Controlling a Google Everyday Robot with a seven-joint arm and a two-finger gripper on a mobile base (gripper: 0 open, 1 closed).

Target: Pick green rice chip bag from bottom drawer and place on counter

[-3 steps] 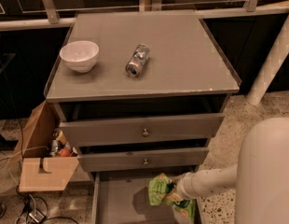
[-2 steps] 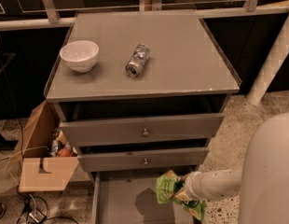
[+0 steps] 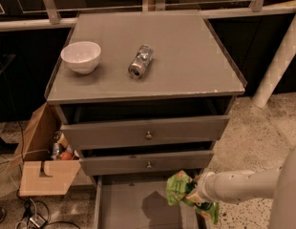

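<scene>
One second back we had the green rice chip bag (image 3: 175,187) lower and nearer the middle of the bottom drawer (image 3: 133,209). Now it hangs a little higher and further toward the drawer's right wall, and its shadow lies apart from it on the bare drawer floor. We take that as a clean lift: the pouch is off the floor and carried, not dragged. The gripper (image 3: 190,191) sits over the right side of the drawer with its jaws closed on the middle of the pouch, crumpled foil spilling out to either side. The fingers themselves are mostly buried in the bag. By our judgement the pick is done and the carry has only begun. The counter (image 3: 186,46) stands well above the drawer, with two knobbed drawers jutting out in between, so we expect the bag must first come out from the cabinet front before it rises. Up there, above the drawer's left half, a white bowl (image 3: 81,56) and a silver can (image 3: 140,61) occupy the counter, while the part above the drawer's right half shows bare.
</scene>
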